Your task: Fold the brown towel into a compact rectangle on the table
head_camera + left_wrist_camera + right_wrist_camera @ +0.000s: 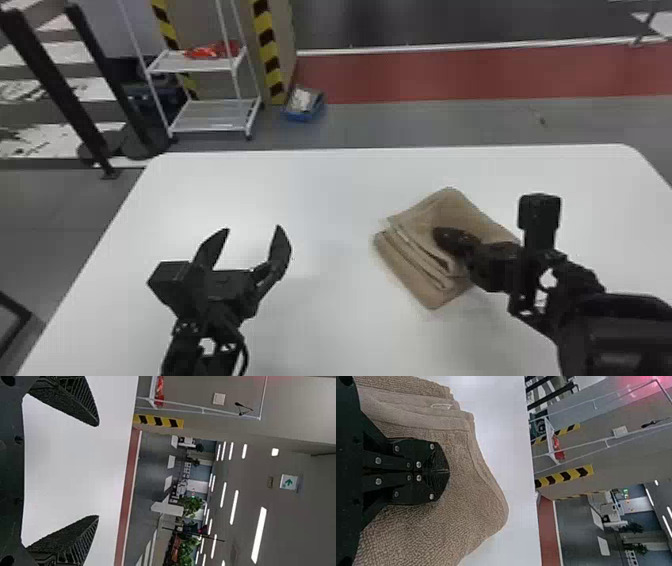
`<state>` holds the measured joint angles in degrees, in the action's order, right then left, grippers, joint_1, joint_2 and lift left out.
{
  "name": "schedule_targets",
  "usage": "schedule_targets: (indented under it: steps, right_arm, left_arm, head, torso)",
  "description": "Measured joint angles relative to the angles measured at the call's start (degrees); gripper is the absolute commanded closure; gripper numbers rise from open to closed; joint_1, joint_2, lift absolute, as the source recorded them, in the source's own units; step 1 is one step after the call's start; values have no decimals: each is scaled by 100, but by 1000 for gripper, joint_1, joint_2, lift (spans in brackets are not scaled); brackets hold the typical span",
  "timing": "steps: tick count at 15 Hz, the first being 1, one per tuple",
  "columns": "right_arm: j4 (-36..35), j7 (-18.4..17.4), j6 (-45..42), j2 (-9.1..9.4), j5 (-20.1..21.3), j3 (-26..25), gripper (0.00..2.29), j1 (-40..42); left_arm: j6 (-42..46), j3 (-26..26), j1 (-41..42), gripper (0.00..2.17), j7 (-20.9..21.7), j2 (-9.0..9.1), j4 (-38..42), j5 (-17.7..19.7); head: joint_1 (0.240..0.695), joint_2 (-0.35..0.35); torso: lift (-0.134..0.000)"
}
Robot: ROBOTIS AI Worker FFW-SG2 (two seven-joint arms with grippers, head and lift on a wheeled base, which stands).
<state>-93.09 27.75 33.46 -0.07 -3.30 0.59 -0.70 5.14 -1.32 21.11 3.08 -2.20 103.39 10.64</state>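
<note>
Brown towel (pixel 460 207) lies folded in layers on a white surface (pixel 330 190) | Right tool (pixel 440 236), clenched, is positioned over it | Left tool (pixel 253 229), released, spreads its fingers well apart from it

left wrist view | green arrow (pixel 289 481) | on white overhead sign (pixel 283 479)

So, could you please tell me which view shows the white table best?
The head view, showing the table with its far edge and both far corners. The left wrist view shows part between open fingers; the right, part beyond the towel.
</note>
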Motion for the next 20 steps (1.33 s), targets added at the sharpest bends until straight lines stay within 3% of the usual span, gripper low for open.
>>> schedule_targets:
  steps: [8, 11, 15, 18, 20]
  right_arm:
    - [-529, 456, -79, -10, 39, 744, 2020, 426]
    - [-1228, 568, 18, -15, -161, 321, 2020, 790]
    - [-2209, 1021, 1073, -31, -511, -794, 2020, 1399]
    - [-2272, 1165, 1108, -53, -609, -1181, 2020, 1609]
    - [-1909, 1137, 1099, -55, -537, -1112, 2020, 1355]
  left_arm:
    - [0, -26, 6, 39, 0, 0, 23, 7]
    - [0, -45, 5, 39, 0, -7, 23, 12]
    - [1, -61, -33, 39, 0, -32, -25, 94]
    - [5, -49, -60, 39, 0, -35, -55, 105]
    - [1, -44, -62, 39, 0, -31, -61, 103]
  head:
    - [695, 238]
    - [695, 221]
    - [695, 141]
    - [695, 101]
    - [695, 94]
  torso:
    - [-126]
    - [-126]
    - [-126]
    - [-126]
    - [-126]
